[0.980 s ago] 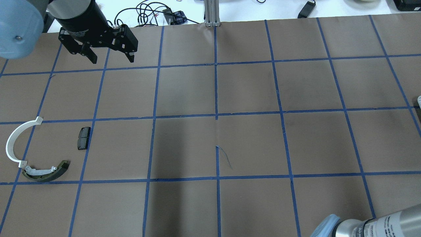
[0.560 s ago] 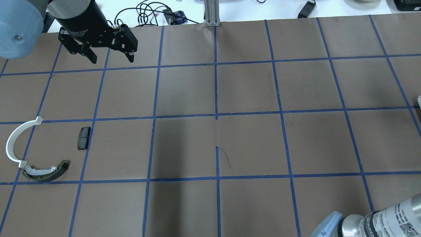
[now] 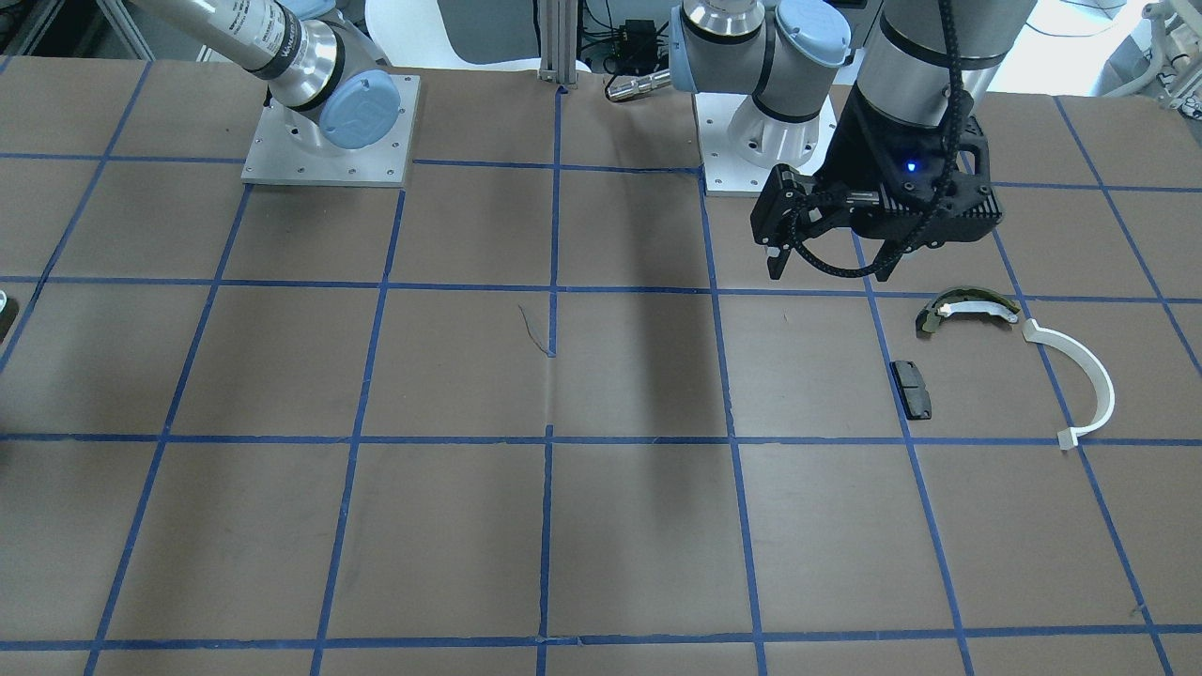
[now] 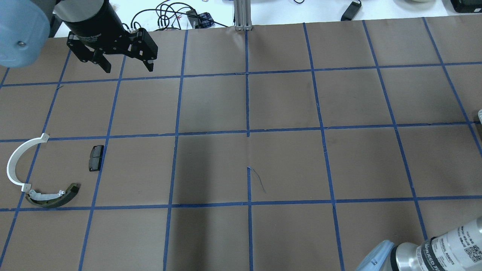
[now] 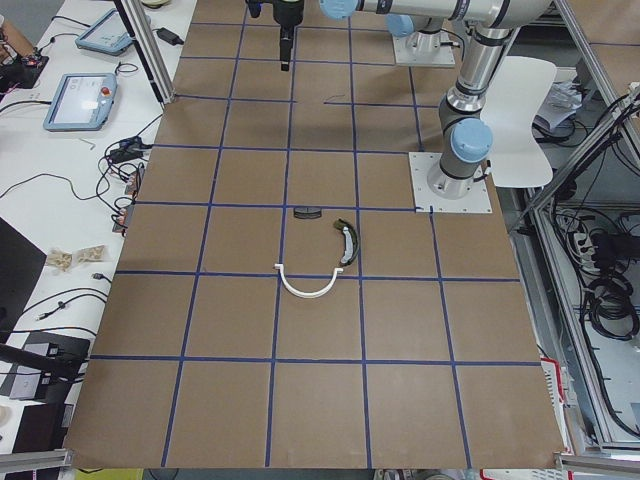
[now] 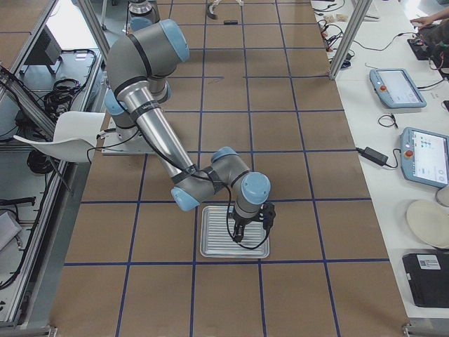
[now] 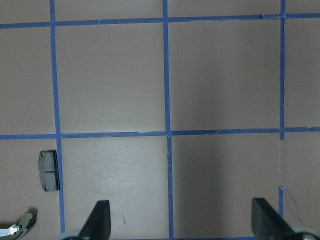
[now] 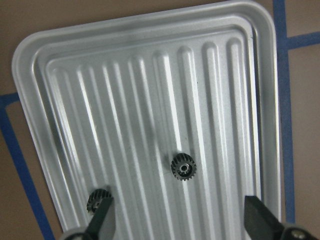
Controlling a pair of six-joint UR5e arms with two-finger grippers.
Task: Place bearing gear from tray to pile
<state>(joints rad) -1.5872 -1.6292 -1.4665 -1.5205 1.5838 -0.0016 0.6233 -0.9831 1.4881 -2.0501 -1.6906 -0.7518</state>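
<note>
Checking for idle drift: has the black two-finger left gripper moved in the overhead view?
No. The left gripper stays over the same blue tape crossing.

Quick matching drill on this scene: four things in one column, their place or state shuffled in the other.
1 bearing gear
2 black pad
3 left gripper
4 olive shoe

a open, empty, in the air
b on the ribbed tray
c beside one end of the white half-ring
d flat on the table, apart from the other parts

Pairs: 1-b, 2-d, 3-a, 4-c
</note>
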